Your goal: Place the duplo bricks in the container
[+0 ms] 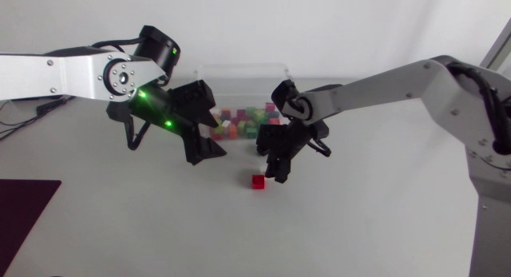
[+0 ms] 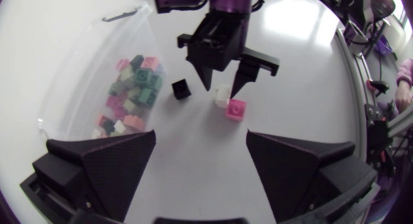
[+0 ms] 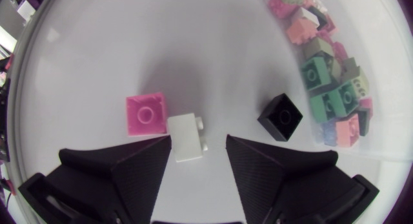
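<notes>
Looking at the head view, you find the red brick (image 1: 258,181) nearest, alone on the table (image 1: 359,229) just below the middle of the frame. Directly behind it the right gripper (image 1: 275,161) hangs low over the table, pointing down, on an arm that comes in from the right edge.

Its own wrist view shows that gripper spread to a moderate gap and holding nothing. The white brick (image 3: 187,137) lies on its side between the fingers. It sits close against one finger, perhaps touching it, and is clearly apart from the other. The red brick sits upside down just beside the white one, on the outer side of that near finger, and their corners almost meet. The black brick (image 3: 280,117) stands a little ahead of the other finger, between the gripper and the container.

Left of centre in the head view, the left gripper (image 1: 204,145) hovers above the table, angled down toward the middle. Its wrist view shows the fingers spread wide with only bare table between them. The three loose bricks and the right gripper are well ahead of it.

Farthest back, at the upper centre of the head view, you have the clear container (image 1: 239,73). It holds a heap of bricks (image 1: 239,124) in green, pink, red and pale colours. The black brick is the loose one nearest to its wall.
</notes>
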### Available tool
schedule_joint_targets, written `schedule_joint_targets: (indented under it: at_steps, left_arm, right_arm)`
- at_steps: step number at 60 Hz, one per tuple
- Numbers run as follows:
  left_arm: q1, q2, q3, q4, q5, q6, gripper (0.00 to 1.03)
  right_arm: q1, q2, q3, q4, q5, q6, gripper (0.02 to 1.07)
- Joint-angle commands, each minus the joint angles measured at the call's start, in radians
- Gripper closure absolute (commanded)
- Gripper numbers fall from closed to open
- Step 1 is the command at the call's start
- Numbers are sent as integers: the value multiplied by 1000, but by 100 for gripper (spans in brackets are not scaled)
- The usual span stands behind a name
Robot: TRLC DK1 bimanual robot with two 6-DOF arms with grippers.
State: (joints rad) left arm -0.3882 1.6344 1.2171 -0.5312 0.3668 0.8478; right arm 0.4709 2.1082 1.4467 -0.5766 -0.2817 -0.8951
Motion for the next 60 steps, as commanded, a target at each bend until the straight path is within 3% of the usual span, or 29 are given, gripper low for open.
schedule_joint_targets:
  at_steps: [1, 3, 26, 45, 60]
  left_arm:
    - [-35, 35, -33, -21, 8, 51, 6]
    - [-49, 51, -31, -26, 3, 60, 6]
    - [-153, 237, 96, -112, -45, 86, 7]
    - [-229, 375, 223, -181, -74, 88, 10]
    - [-264, 507, 361, -248, -144, 80, 12]
  right_arm:
    - [14, 44, 18, -23, -2, -33, 65]
    - [15, 47, 20, -23, -2, -33, 76]
    - [-55, -37, -48, -39, -4, -28, 81]
    - [-172, -208, -137, -55, -137, -24, 82]
    - [-261, -352, -226, -57, -206, -34, 81]
